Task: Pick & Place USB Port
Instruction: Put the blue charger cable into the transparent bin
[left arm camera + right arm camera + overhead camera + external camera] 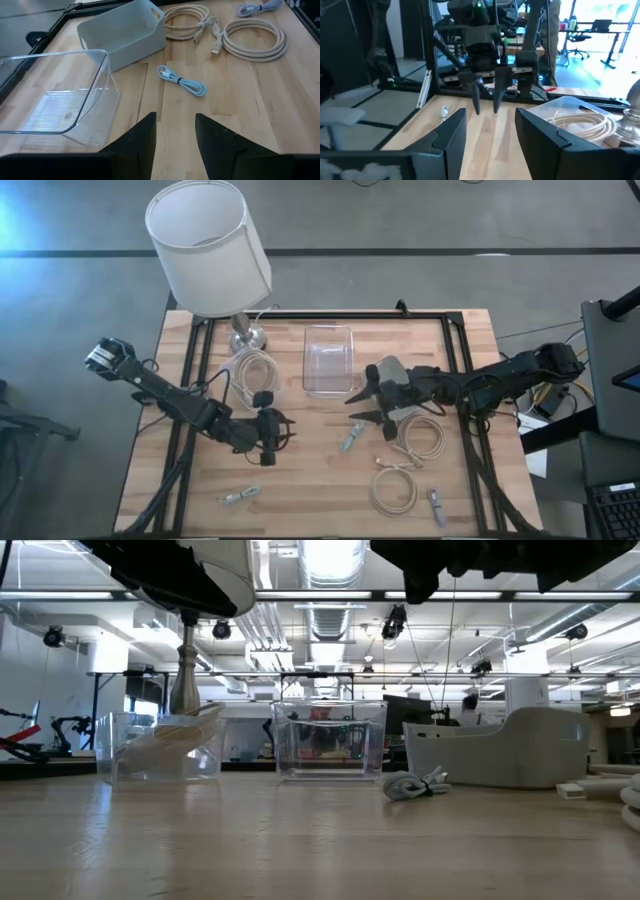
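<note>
A small bundled grey USB cable [352, 440] lies flat on the wooden table, also in the left wrist view [182, 82] and the low view [415, 783]. My left gripper [283, 430] hovers open left of it, pointing toward the table's right; its fingers frame bare wood in its wrist view [175, 130]. My right gripper [352, 407] hovers open just beyond the cable's far side, pointing left [490, 130]. An empty clear container [328, 360] stands at the far middle. Neither gripper touches anything.
A grey bin [125, 35] sits under my right arm. Two cream cable coils [420, 440] [395, 490] and more small bundled cables [438, 508] [240, 497] lie near. A lamp [210, 245] and a second clear container holding a cable [255, 367] stand far left.
</note>
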You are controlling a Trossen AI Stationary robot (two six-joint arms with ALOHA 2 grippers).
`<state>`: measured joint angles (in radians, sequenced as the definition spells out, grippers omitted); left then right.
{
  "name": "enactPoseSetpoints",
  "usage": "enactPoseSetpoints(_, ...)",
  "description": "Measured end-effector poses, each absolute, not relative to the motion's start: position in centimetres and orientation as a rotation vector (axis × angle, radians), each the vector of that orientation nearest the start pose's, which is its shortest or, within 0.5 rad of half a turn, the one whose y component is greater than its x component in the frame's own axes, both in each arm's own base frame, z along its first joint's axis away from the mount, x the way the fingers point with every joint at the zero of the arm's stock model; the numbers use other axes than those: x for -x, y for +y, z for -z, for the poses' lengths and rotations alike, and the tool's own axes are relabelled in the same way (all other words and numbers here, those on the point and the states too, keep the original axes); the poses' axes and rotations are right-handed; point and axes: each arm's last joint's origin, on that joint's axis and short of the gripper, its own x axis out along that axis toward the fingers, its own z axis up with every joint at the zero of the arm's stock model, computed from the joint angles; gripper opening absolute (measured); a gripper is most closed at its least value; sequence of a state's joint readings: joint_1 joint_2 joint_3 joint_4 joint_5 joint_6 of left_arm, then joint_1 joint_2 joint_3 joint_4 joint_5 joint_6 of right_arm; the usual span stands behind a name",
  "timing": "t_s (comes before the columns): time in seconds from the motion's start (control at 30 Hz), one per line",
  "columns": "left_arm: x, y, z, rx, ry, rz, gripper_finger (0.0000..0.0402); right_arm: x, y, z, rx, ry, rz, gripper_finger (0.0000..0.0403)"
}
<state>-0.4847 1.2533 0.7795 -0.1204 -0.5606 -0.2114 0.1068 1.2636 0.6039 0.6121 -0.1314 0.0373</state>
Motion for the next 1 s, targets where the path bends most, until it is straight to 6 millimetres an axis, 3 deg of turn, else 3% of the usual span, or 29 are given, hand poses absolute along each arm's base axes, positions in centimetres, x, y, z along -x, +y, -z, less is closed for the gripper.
enactPoseSetpoints(0.33, -23.7, -10.7, -24.4, -0.095, 0.502, -0.128, 0.0140, -27.0, 6.2, -22.0, -0.088, 0.246, -0.333, 0.0167)
enactPoseSetpoints(0.5, -23.7, -10.7, -24.4, -0.095, 0.501, -0.128, 0.0140, -29.7, 7.3, -20.0, -0.099, 0.459, -0.326, 0.0172)
enactPoseSetpoints(0.73, -23.7, -10.7, -24.5, -0.089, 0.497, -0.125, 0.0140, -32.9, 8.1, -17.8, 0.013, 0.990, -0.263, 0.0192)
enactPoseSetpoints(1.0, -23.7, -10.7, -24.5, -0.088, 0.497, -0.125, 0.0140, -36.2, 9.4, -15.5, 0.202, 1.186, -0.283, 0.0201)
